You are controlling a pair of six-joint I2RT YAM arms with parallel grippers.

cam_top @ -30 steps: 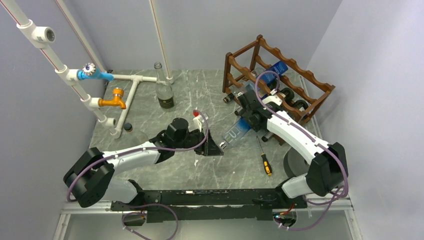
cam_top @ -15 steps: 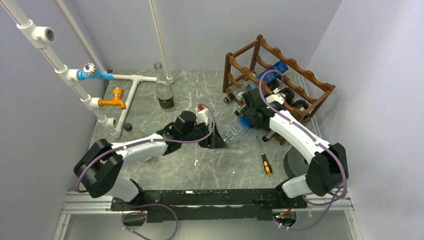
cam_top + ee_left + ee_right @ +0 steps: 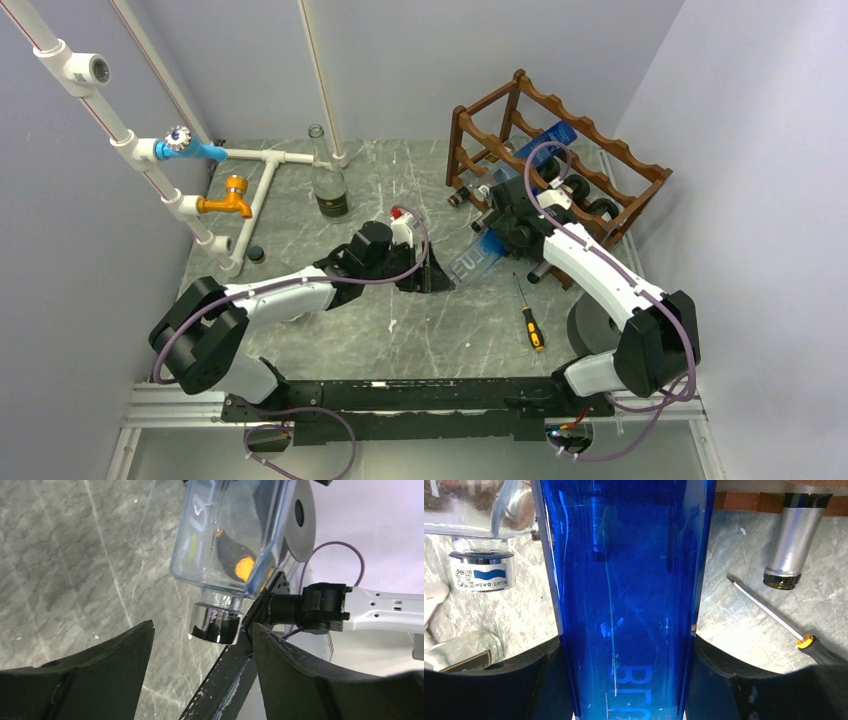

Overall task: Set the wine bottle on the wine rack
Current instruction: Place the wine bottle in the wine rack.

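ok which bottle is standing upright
The clear glass bottle by the white pipes. The right gripper holds the blue bottle tilted; those in the wine rack lie flat.

Robot lab cell (staged, enclosed): bare grey walls [image 3: 420, 60], mock PVC pipework [image 3: 120, 125] with taps [image 3: 228, 200], marble-patterned table [image 3: 400, 330].

Left pincer [image 3: 440, 280] blocks the wine bottle's [image 3: 475, 258] cap end; wine rack [image 3: 456, 150] stands behind.

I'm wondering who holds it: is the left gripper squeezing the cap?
No, the left gripper is open, its fingers apart from the cap.
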